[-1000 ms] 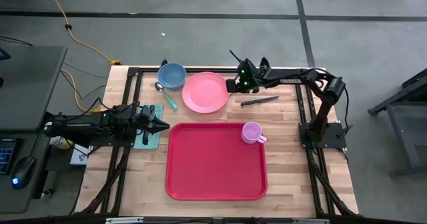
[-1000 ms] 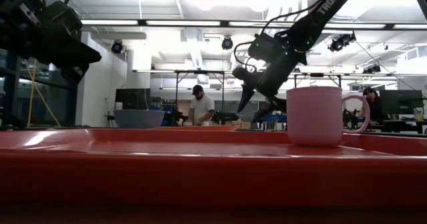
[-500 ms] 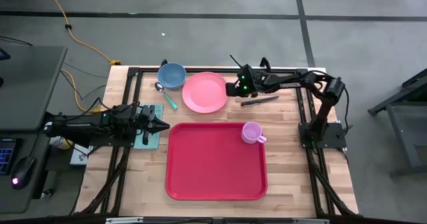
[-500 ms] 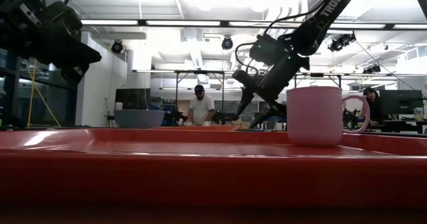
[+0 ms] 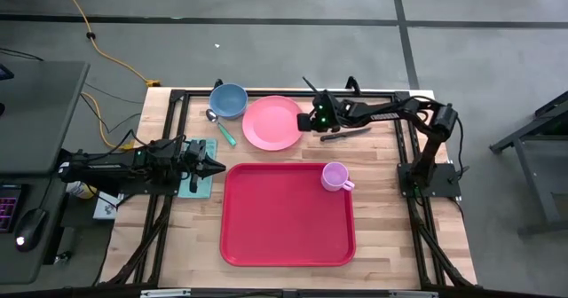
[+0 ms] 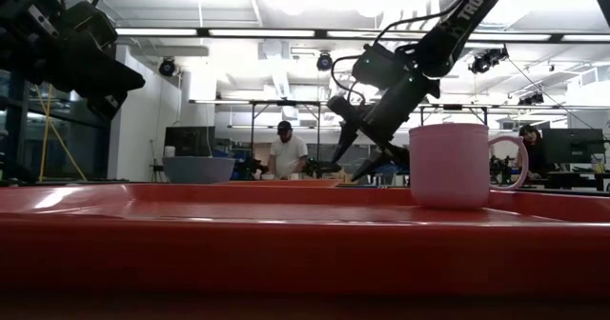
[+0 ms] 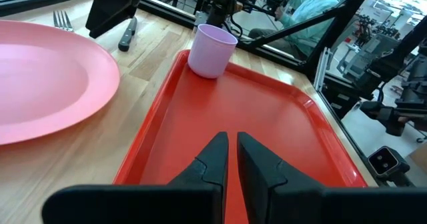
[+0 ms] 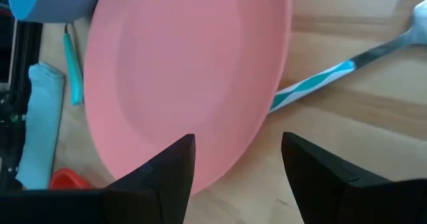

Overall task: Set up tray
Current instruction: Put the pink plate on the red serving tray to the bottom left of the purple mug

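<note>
The red tray point(image 5: 287, 214) lies at the middle near side of the table, with a pink cup point(image 5: 335, 176) standing in its far right corner. Beyond it a round pink plate point(image 5: 273, 122) rests on the wood. My right gripper point(image 5: 308, 121) is open and tilted down over the plate's right rim point(image 8: 267, 117); one finger is over the plate and the other over bare wood. I see no touch. My left gripper point(image 5: 218, 167) waits shut, held level just left of the tray's left rim point(image 7: 143, 157).
A blue bowl point(image 5: 229, 100) and a teal-handled spoon point(image 5: 220, 125) lie left of the plate. A fork point(image 8: 320, 81) lies by the plate's far right, and a black-handled knife point(image 5: 348, 134) is partly under my right arm. A teal cloth point(image 5: 201, 176) lies under my left gripper.
My right gripper has swung a little toward the table's near edge and sunk slightly, closing on the plate's right rim. It has stayed open. Its arm now covers part of the knife.
</note>
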`<state>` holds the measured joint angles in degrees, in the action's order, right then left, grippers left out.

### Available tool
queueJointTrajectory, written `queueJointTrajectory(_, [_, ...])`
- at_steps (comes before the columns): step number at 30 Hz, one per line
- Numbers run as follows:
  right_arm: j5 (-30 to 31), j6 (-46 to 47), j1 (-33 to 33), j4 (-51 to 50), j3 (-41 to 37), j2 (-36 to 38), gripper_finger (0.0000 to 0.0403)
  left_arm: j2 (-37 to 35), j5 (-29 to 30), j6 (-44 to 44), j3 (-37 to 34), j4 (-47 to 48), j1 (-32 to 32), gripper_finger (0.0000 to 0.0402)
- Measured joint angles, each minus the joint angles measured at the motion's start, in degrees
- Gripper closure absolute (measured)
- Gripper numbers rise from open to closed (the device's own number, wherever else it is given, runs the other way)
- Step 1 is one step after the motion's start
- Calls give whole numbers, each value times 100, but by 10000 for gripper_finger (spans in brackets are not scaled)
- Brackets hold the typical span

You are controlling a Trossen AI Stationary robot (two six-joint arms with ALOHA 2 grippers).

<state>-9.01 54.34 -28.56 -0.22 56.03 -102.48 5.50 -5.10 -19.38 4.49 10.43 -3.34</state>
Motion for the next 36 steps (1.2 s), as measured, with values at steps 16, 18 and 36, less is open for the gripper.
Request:
queueJointTrajectory(16, [316, 372, 608, -476, 4, 0, 201, 0, 0, 0, 0, -1, -1, 339])
queueJointTrajectory(18, [388, 372, 709, -663, 4, 0, 201, 0, 0, 0, 0, 0, 0, 339])
queueJointTrajectory(36, [1618, 1011, 987, -297, 4, -63, 201, 0, 13, 0, 0, 3, 1, 339])
